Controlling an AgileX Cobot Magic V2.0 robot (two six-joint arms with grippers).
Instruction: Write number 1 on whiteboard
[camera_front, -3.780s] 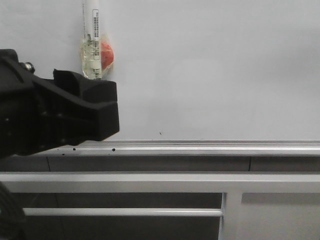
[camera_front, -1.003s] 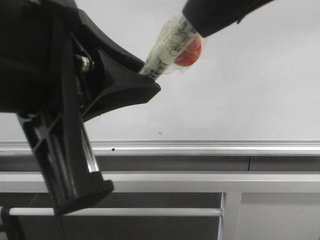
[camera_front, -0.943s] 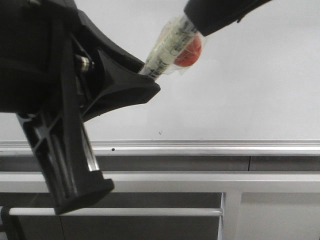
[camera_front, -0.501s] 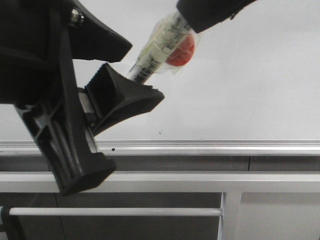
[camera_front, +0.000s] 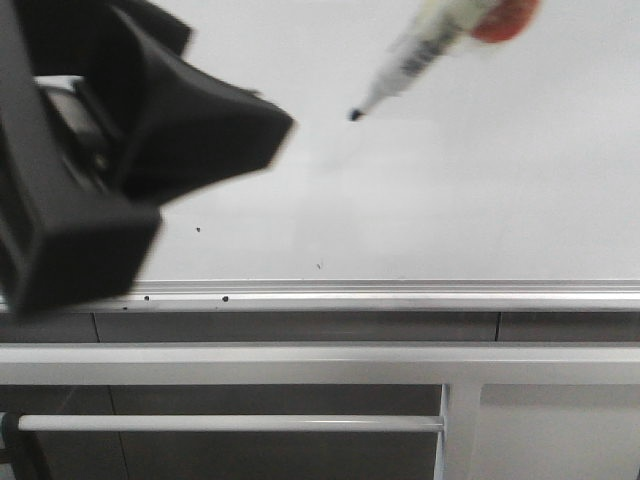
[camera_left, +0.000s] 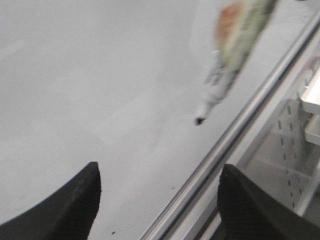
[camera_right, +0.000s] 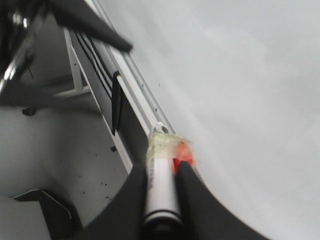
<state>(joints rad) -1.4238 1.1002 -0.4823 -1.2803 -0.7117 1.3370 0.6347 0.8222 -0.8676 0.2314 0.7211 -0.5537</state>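
Observation:
The whiteboard (camera_front: 450, 200) fills the back of the front view. The number 1 is out of view; only tiny black specks mark the board. A white marker (camera_front: 420, 50), wrapped in tape with a red blob, points down-left with its bare black tip (camera_front: 355, 115) close to the board. My right gripper (camera_right: 160, 167) is shut on the marker (camera_right: 161, 185) barrel. My left gripper (camera_front: 200, 170) looms blurred at the left, apart from the marker. In the left wrist view it (camera_left: 160, 200) stands open and empty, the marker (camera_left: 225, 65) hanging beyond it over the whiteboard (camera_left: 75, 75).
A silver aluminium strip (camera_front: 420, 292) runs along the board's lower edge. Below it lie a white metal rail (camera_front: 300, 362), a thin bar (camera_front: 250, 423) and an upright post (camera_front: 460, 430). The dark left arm (camera_right: 30, 50) shows blurred in the right wrist view.
The marker has pulled up and to the right, out from between the left gripper's jaws, and its black tip now shows bare. The left gripper has shifted left and higher.

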